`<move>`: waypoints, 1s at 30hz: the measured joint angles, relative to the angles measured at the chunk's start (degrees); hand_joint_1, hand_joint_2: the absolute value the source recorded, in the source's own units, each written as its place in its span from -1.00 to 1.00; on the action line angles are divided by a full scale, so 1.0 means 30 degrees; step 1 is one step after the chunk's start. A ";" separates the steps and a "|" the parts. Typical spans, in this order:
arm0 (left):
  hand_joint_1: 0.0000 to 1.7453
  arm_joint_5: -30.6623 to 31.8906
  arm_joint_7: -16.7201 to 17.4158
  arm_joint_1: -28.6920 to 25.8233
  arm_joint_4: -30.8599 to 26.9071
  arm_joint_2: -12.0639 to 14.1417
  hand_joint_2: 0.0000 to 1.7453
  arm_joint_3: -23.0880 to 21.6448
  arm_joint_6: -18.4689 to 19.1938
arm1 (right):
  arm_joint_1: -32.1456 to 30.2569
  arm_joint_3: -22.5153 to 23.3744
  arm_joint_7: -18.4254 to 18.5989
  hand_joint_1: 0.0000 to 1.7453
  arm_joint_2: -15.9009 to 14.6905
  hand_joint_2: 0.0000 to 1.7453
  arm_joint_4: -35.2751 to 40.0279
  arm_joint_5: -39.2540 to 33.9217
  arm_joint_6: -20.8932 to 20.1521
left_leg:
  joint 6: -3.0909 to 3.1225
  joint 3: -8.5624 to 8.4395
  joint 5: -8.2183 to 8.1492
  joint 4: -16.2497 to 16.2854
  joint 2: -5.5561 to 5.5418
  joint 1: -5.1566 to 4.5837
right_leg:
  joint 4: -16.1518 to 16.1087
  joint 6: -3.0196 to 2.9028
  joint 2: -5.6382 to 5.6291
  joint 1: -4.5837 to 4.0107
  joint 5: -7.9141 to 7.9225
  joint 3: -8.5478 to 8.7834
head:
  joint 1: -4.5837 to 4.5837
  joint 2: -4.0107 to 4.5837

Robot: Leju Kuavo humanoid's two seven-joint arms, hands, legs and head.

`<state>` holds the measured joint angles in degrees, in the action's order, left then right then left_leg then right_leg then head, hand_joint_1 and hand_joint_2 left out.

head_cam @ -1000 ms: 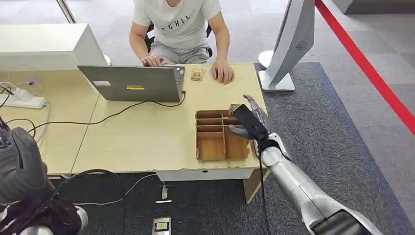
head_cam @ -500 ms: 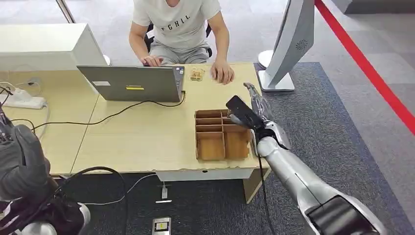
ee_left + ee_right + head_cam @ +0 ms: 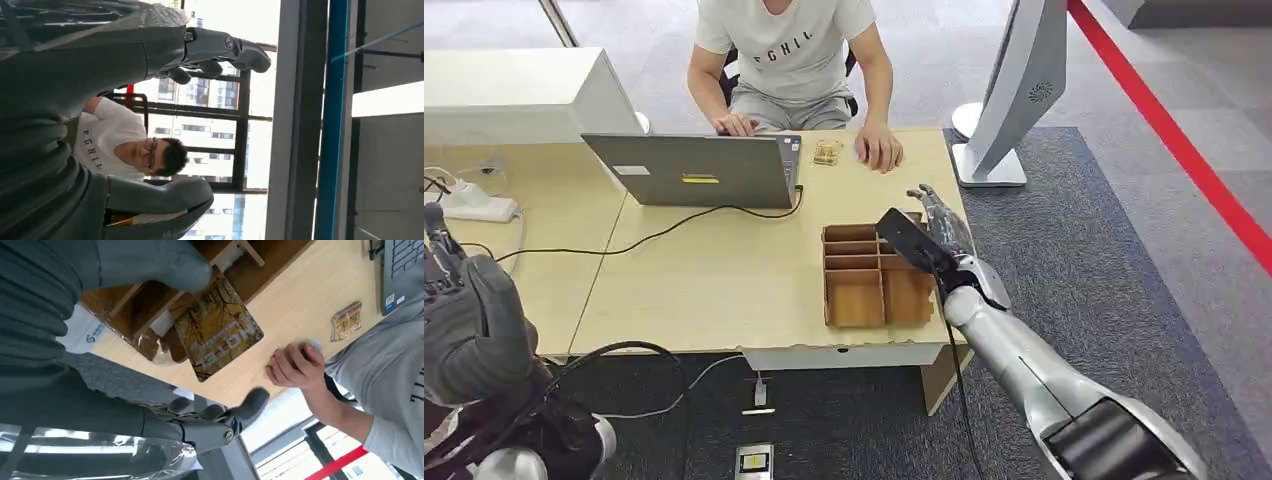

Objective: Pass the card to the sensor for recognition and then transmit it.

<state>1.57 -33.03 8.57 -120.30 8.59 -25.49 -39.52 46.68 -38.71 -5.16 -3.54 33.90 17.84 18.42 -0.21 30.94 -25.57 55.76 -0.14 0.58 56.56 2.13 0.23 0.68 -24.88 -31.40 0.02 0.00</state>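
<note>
Office space with grey carpet and a red barrier belt, and a wooden counter (image 3: 724,280) is carrying everything. Card (image 3: 217,330) is sitting in the right hand (image 3: 934,240), thumb pressing on one face near an end, most of it sticking out free over the edge of the divided wooden tray (image 3: 874,275). In the head view it's mostly hidden behind the dark wrist camera over the tray's far corner. I can't tell from the wrist shot how the other fingers are backing it, but the hand is definitely clamped on it.

Handling-wise, I'm guessing it's light, thin and stiff, with a glossy printed face, so probably slippery. Flat pinch across both faces near one short end looks like the way to go, leaving the rest exposed for whatever reader it's going to. Squeezing hard shouldn't hurt it much; twisting out of the pinch is the bigger worry.

Left hand (image 3: 469,320) is raised well above the counter, fingers apart and holding nothing.

Person (image 3: 789,60) is sitting across, one hand on a laptop (image 3: 694,172), the other resting curled near a small clear holder (image 3: 828,152).
</note>
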 joint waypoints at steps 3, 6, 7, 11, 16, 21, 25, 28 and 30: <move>-1.00 -0.0007 0.0000 0.0000 0.0000 0.0000 1.00 -0.0015 0.0000 | -0.0004 -0.0029 0.0000 0.74 0.0000 1.00 -0.0152 0.0000 -0.0028 | 0.0000 0.0000 0.0000 0.0000 0.0000 0.0000 | 0.0000 0.0000 0.0000 0.0000 0.0000 0.0000 | 0.0000 0.0000; -1.00 -0.0007 0.0000 0.0000 0.0000 0.0000 1.00 -0.0029 0.0000 | -0.0003 -0.0051 0.0000 0.92 0.0007 1.00 -0.0291 0.0000 -0.0029 | 0.0000 0.0000 0.0000 0.0000 0.0000 0.0000 | 0.0000 0.0000 0.0000 0.0000 0.0000 0.0000 | 0.0000 0.0000; -1.00 -0.0007 0.0000 0.0000 0.0007 0.0000 1.00 -0.0036 0.0000 | -0.0004 -0.0065 0.0000 0.92 0.0029 1.00 -0.0341 0.0007 -0.0029 | 0.0000 -0.0002 0.0000 0.0000 0.0000 0.0000 | 0.0000 0.0000 0.0000 0.0000 0.0000 0.0001 | 0.0000 0.0000; -1.00 0.0007 0.0000 0.0000 0.0007 0.0000 1.00 -0.0058 0.0000 | -0.0003 -0.0124 0.0000 0.96 0.0066 1.00 -0.0481 0.0029 -0.0022 | 0.0000 -0.0002 0.0000 0.0000 0.0000 0.0000 | 0.0000 0.0000 0.0000 0.0000 0.0000 0.0001 | -0.0007 0.0000; -1.00 0.0314 0.0204 -0.0046 0.0007 0.0022 1.00 -0.0058 0.0000 | 0.0006 -0.0131 0.0182 0.92 0.0080 1.00 -0.0707 0.0197 0.0102 | 0.0000 -0.0004 0.0000 0.0000 0.0000 0.0000 | 0.0000 0.0000 0.0000 0.0000 0.0000 0.0008 | 0.0000 0.0000; -1.00 0.0503 0.0204 -0.0152 0.0000 0.0051 1.00 -0.0066 0.0000 | 0.0025 -0.0138 0.0182 0.94 0.0102 1.00 -0.0889 0.0408 0.0291 | 0.0000 -0.0007 0.0001 0.0000 0.0000 0.0000 | 0.0000 0.0000 0.0000 0.0000 0.0000 0.0015 | -0.0007 0.0000; -1.00 0.0590 0.0189 -0.0172 -0.0029 0.0051 1.00 -0.0073 0.0000 | 0.0027 -0.0153 0.0182 1.00 0.0182 1.00 -0.1005 0.0525 0.0379 | 0.0000 -0.0013 0.0001 0.0000 0.0000 0.0000 | 0.0000 0.0001 0.0001 0.0000 0.0001 0.0023 | 0.0000 0.0000; -1.00 0.0780 0.0314 -0.0255 -0.0058 0.0051 1.00 -0.0080 0.0000 | 0.0030 -0.0153 0.0226 1.00 0.0233 1.00 -0.1034 0.0510 0.0561 | 0.0000 -0.0019 0.0002 0.0000 0.0000 0.0000 | 0.0000 0.0001 0.0000 0.0000 0.0001 0.0026 | 0.0000 0.0000; -1.00 0.0801 0.0357 -0.0312 -0.0058 0.0051 1.00 -0.0087 0.0000 | 0.0047 -0.0153 0.0204 1.00 0.0248 1.00 -0.1034 0.0437 0.0677 | 0.0000 -0.0017 0.0002 0.0000 0.0000 0.0000 | 0.0000 0.0001 0.0000 0.0000 0.0001 0.0025 | -0.0007 0.0000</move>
<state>3.98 -31.95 7.63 -120.48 8.74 -25.75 -39.52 46.82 -39.17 -4.55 -2.80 30.80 19.15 20.46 -0.21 30.89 -25.56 55.76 -0.15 0.58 56.56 2.13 0.23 0.68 -24.88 -31.32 0.00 0.00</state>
